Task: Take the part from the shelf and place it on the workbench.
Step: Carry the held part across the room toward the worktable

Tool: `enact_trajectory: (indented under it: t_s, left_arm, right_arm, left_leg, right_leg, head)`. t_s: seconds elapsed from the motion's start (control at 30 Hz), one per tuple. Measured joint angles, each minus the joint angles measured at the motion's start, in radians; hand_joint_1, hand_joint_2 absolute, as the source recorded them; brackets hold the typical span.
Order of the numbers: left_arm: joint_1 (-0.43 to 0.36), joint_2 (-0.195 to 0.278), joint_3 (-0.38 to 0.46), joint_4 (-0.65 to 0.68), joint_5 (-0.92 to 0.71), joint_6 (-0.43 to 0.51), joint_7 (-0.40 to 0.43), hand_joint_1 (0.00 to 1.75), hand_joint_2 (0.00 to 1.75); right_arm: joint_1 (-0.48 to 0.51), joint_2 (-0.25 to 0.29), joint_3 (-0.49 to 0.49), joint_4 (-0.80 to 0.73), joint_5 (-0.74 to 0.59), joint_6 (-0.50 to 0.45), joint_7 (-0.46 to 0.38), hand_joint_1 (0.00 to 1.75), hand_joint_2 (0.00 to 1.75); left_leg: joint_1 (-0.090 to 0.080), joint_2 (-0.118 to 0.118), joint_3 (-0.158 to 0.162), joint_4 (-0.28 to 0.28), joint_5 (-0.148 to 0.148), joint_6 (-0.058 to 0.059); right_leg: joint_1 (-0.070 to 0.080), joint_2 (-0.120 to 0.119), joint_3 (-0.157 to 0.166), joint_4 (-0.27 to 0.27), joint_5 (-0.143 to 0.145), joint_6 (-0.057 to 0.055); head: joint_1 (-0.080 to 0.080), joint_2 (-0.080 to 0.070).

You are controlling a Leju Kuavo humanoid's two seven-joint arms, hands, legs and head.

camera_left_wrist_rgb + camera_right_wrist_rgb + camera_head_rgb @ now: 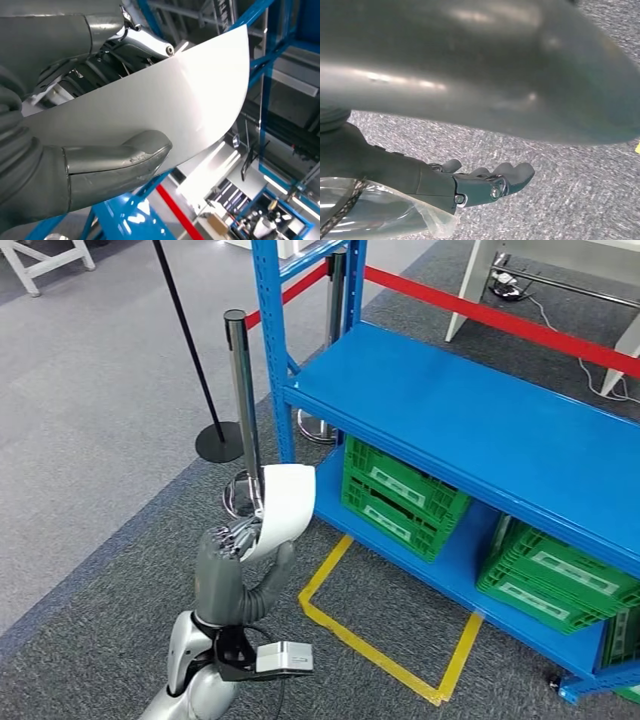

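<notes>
Already off the blue steel shelf [483, 420], the curved white sheet-metal part [285, 505] sat pinched between thumb and fingers of the robot's left hand [226, 565], raised beside the rack above grey carpet. Its right hand [486, 182] hung low over the floor, fingers apparently loose and holding nothing. Carrying the part to the workbench evidently remained.

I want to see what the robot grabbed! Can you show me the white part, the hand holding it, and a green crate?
white part [287, 505], head view, on its curved front face.
left hand [234, 550], head view, on the middle of the hand that grips the part.
green crate [400, 498], head view, on its slatted side wall.
</notes>
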Motion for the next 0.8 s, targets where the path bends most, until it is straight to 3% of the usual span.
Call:
enact_trajectory:
  t_s: [0.07,0.13,0.17,0.23,0.3,0.37,0.4,0.43,0.5,0.57,0.6,0.63,0.67,0.73,0.8]
  left_arm:
    - [-0.04,0.004,-0.019,0.021,0.0,0.0,0.013,1.75,1.75]
    - [-0.067,0.007,-0.035,0.039,0.0,0.0,0.024,1.75,1.75]
    - [-0.076,0.009,-0.042,0.045,0.0,0.0,0.028,1.75,1.75]
    - [-0.09,0.01,-0.057,0.058,0.0,0.0,0.035,1.75,1.75]
    - [-0.1,0.011,-0.07,0.07,0.0,0.0,0.044,1.75,1.75]
    - [-0.101,0.011,-0.079,0.081,0.0,0.0,0.049,1.75,1.75]
    - [-0.101,0.012,-0.082,0.086,0.0,0.0,0.05,1.75,1.75]
    - [-0.101,0.012,-0.085,0.09,-0.001,0.001,0.051,1.75,1.75]
    - [-0.103,0.013,-0.089,0.095,-0.006,0.001,0.055,1.75,1.75]
    - [-0.105,0.014,-0.091,0.096,-0.014,0.001,0.06,1.75,1.75]
    - [-0.105,0.016,-0.091,0.096,-0.017,0.001,0.062,1.75,1.75]
    - [-0.104,0.019,-0.09,0.096,-0.024,0.001,0.065,1.75,1.75]
    - [-0.102,0.021,-0.089,0.095,-0.033,0.001,0.069,1.75,1.75]
    - [-0.09,0.023,-0.087,0.09,-0.065,0.002,0.079,1.75,1.75]
    - [-0.066,0.023,-0.082,0.081,-0.102,0.002,0.084,1.75,1.75]
  right_arm:
    - [-0.002,0.004,-0.018,0.0,-0.008,0.002,0.015,0.0,0.0]
    - [-0.003,0.01,-0.032,0.0,-0.012,0.009,0.02,0.0,0.0]
    - [-0.003,0.013,-0.037,0.0,-0.011,0.014,0.018,0.0,0.0]
    - [-0.003,0.018,-0.043,0.0,-0.007,0.023,0.012,0.0,0.0]
    - [0.0,0.018,-0.049,-0.001,-0.002,0.031,0.003,0.0,0.0]
    - [0.002,0.017,-0.051,-0.001,0.002,0.036,-0.004,0.0,0.0]
    - [0.002,0.017,-0.052,-0.001,0.004,0.037,-0.007,0.0,0.0]
    - [0.002,0.016,-0.054,-0.001,0.005,0.037,-0.012,0.0,0.0]
    - [0.001,0.016,-0.057,-0.002,0.007,0.038,-0.032,0.0,0.0]
    - [-0.002,0.012,-0.06,-0.003,0.01,0.042,-0.054,0.0,0.0]
    - [-0.004,0.009,-0.061,-0.004,0.012,0.045,-0.06,0.0,0.0]
    - [-0.007,0.005,-0.062,-0.005,0.016,0.049,-0.062,0.0,0.0]
    - [-0.01,0.002,-0.063,-0.007,0.021,0.053,-0.062,0.0,0.0]
    - [-0.013,-0.002,-0.063,-0.008,0.038,0.063,-0.055,0.0,0.0]
    - [-0.011,-0.003,-0.062,-0.008,0.058,0.073,-0.039,0.0,0.0]
  left_leg:
    - [0.001,-0.02,-0.01,0.008,0.001,-0.011]
    - [0.003,-0.037,-0.02,0.011,0.005,-0.024]
    - [0.001,-0.027,-0.024,0.017,0.001,-0.029]
    - [-0.002,0.022,-0.053,0.077,-0.036,-0.039]
    - [0.0,0.071,-0.113,0.207,-0.098,-0.047]
    - [0.005,0.084,-0.157,0.298,-0.122,-0.051]
    - [0.006,0.088,-0.154,0.292,-0.106,-0.051]
    - [0.007,0.094,-0.131,0.245,-0.074,-0.049]
    - [-0.001,0.144,-0.061,0.105,-0.014,-0.037]
    - [-0.012,0.187,-0.026,0.026,0.003,-0.024]
    - [-0.017,0.187,-0.026,0.021,-0.001,-0.02]
    - [-0.016,0.172,-0.029,0.019,0.001,-0.014]
    - [-0.015,0.158,-0.03,0.016,0.003,-0.009]
    - [-0.008,0.132,-0.029,0.009,0.01,0.002]
    - [-0.005,0.105,-0.031,0.008,0.012,0.008]
  right_leg:
    - [-0.001,0.025,0.029,-0.056,0.008,-0.003]
    - [-0.002,0.012,0.033,-0.059,0.008,-0.009]
    - [-0.003,0.001,0.034,-0.061,0.01,-0.014]
    - [-0.006,-0.025,0.036,-0.066,0.012,-0.024]
    - [-0.003,-0.054,0.037,-0.066,0.009,-0.03]
    - [-0.001,-0.084,0.039,-0.065,0.006,-0.032]
    - [0.0,-0.098,0.04,-0.065,0.004,-0.032]
    - [0.001,-0.111,0.043,-0.065,0.002,-0.031]
    - [0.006,-0.135,0.05,-0.064,-0.004,-0.026]
    - [0.012,-0.156,0.054,-0.063,-0.01,-0.018]
    - [0.014,-0.169,0.055,-0.063,-0.012,-0.014]
    - [0.014,-0.182,0.057,-0.064,-0.014,-0.01]
    - [0.013,-0.181,0.057,-0.062,-0.02,-0.005]
    - [0.009,-0.131,0.037,-0.016,-0.054,0.004]
    - [0.005,-0.069,-0.025,0.111,-0.117,0.009]
  head:
    - [-0.001,0.0]
    - [-0.001,0.0]
    - [-0.002,0.0]
    - [-0.009,0.0]
    - [-0.016,0.0]
    - [-0.016,0.0]
    - [-0.016,0.0]
    - [-0.016,0.0]
    - [-0.016,0.0]
    - [-0.015,0.0]
    - [-0.014,0.0]
    - [-0.015,0.0]
    - [-0.013,0.0]
    - [-0.01,0.0]
    - [-0.006,0.0]
